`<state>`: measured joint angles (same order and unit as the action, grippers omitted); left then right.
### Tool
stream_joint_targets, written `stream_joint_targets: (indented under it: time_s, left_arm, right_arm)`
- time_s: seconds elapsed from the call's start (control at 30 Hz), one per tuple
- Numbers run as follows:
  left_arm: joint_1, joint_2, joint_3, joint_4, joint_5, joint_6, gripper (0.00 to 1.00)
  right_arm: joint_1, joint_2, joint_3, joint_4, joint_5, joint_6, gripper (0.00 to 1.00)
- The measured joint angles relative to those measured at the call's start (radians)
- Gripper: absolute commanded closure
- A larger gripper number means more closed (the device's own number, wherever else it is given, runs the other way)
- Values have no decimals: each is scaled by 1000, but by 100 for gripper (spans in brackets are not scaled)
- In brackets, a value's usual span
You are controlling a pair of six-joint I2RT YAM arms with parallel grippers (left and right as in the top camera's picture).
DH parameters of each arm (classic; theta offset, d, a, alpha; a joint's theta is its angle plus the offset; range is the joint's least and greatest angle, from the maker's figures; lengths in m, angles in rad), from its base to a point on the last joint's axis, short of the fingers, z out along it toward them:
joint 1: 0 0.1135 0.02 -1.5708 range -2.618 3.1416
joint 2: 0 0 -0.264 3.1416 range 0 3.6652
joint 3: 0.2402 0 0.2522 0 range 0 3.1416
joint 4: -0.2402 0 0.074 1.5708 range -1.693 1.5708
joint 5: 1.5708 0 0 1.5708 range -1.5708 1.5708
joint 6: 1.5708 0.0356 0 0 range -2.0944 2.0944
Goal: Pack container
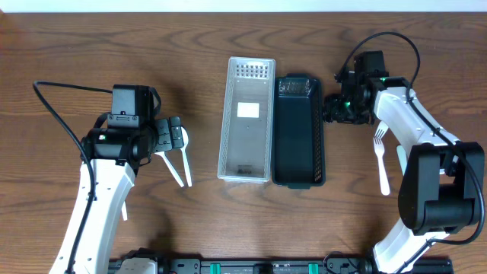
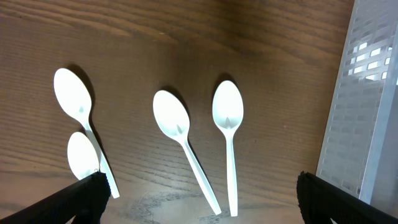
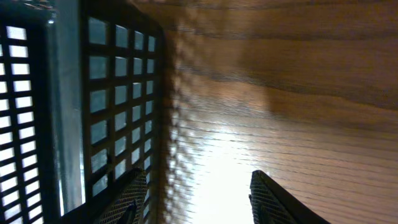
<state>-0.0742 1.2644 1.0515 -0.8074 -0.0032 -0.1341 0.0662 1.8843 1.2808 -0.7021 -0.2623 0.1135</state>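
At the left, hanging wide and released above the table [image 1: 61,46]: the left gripper [image 1: 177,135], clasping nothing. Just beneath it, lying loose on the wood: four white spoons [image 2: 171,115], two touching on the outer side, two fanned apart nearer the containers. In the middle, set side by side with long walls touching: a clear tray [image 1: 246,144] and a black basket [image 1: 299,137], both looking bare of cutlery from above. Just beside the basket's outer wall, toward its far end: the right gripper [image 1: 332,108], fingers parted with only bare wood between them, grasping nothing. Farther right, resting among other utensils on the table and well apart from the basket: a white fork [image 1: 381,164]. Judging from that, packing hardly begun, if begun at all: no piece inside either container, every utensil left to be picked up and laid in. Cannot tell which container is meant for which utensil.
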Motion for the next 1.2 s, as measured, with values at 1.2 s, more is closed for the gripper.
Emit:
stream_joint_targets:
  time_s: [1.2]
  left_arm:
    - [0,0,0,-3,0,0,2]
  right_arm:
    - [-265,18,97,-186,407,316,17]
